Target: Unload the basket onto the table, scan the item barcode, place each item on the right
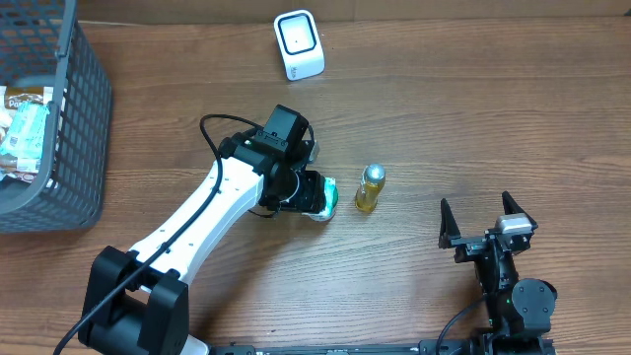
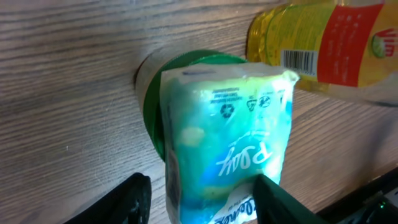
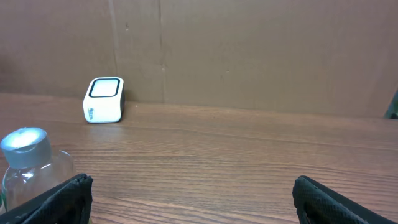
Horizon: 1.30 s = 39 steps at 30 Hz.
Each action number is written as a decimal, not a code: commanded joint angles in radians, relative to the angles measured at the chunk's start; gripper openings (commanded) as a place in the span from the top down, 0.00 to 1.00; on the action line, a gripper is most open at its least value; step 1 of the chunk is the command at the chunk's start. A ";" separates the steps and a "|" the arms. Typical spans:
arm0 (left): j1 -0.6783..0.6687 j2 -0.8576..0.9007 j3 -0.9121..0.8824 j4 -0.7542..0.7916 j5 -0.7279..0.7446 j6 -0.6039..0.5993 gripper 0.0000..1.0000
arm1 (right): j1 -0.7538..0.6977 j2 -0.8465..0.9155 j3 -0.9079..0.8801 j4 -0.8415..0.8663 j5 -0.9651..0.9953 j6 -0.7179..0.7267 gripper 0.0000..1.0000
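**Left pincer astride the tissue pack at frame centre; nothing at the scanner.**

Nearest, at the lower right of the overhead view, we find the right gripper (image 1: 474, 202) with its jaws spread wide, nothing between them, well apart from all goods. At the centre, the left gripper (image 2: 204, 186) stands over the tissue pack (image 2: 224, 137), jaws parted, one finger on either side; one finger looks to touch the wrapper and the other shows a thin gap, so we record no firm grip. The pack lies on a green round object (image 2: 152, 118) on the table (image 1: 493, 99). Just to its right stands a yellow bottle (image 1: 370, 187), its barcode label visible in the left wrist view. Farther off, at top centre, sits the white scanner (image 1: 299, 44), well apart from the pack. A grey basket (image 1: 84, 108) holding packets fills the upper left.
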 commanded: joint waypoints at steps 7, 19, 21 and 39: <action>0.002 -0.007 -0.013 0.008 0.010 -0.021 0.55 | -0.002 -0.008 -0.010 0.003 0.008 -0.001 0.00; 0.005 0.004 -0.011 0.008 0.042 -0.021 0.96 | -0.002 -0.008 -0.010 0.003 0.008 -0.001 0.00; 0.011 -0.001 -0.002 0.007 0.058 -0.021 0.96 | -0.002 -0.008 -0.010 0.003 0.008 -0.001 0.00; 0.069 -0.125 0.117 -0.336 -0.504 -0.159 0.96 | -0.002 -0.008 -0.010 0.003 0.008 -0.001 0.00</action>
